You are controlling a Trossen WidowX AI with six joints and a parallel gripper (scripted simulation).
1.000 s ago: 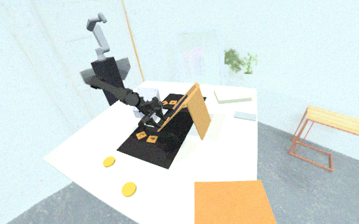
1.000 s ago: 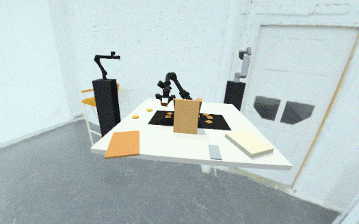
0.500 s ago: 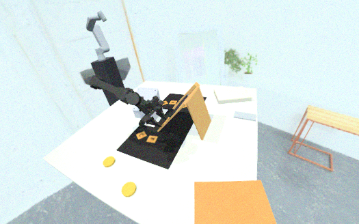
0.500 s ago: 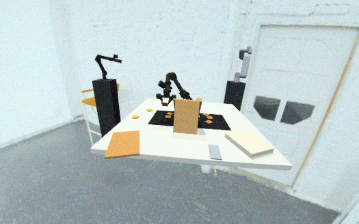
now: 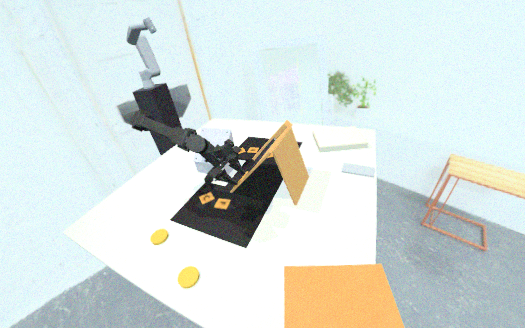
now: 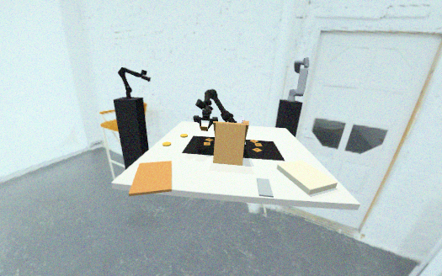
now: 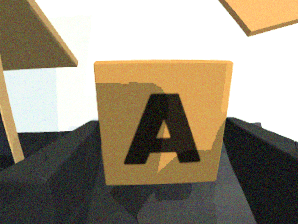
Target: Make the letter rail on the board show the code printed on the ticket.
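My gripper (image 5: 241,173) (image 6: 205,124) (image 7: 162,128) is shut on the orange A tile (image 7: 115,112), whose black letter reads upright in the wrist view. It is raised above the black mat (image 5: 221,225) (image 6: 192,148), close to the edge of the leaning board (image 5: 292,167) (image 6: 230,144) in the top view. Two loose tiles (image 5: 206,198) (image 5: 222,203) (image 6: 209,140) (image 6: 207,144) lie beyond the board's one side, and several (image 5: 253,150) (image 6: 253,141) (image 6: 258,145) (image 6: 257,150) beyond its other. The rail's face and the ticket's print cannot be read.
Two yellow discs (image 5: 159,236) (image 5: 188,277) (image 6: 183,135) (image 6: 167,144) lie near one counter edge. An orange sheet (image 5: 341,295) (image 6: 152,177), a cream block (image 5: 341,141) (image 6: 307,176) and a grey slab (image 5: 358,170) (image 6: 264,188) lie behind the board. A pale box (image 5: 216,135) stands beside the arm.
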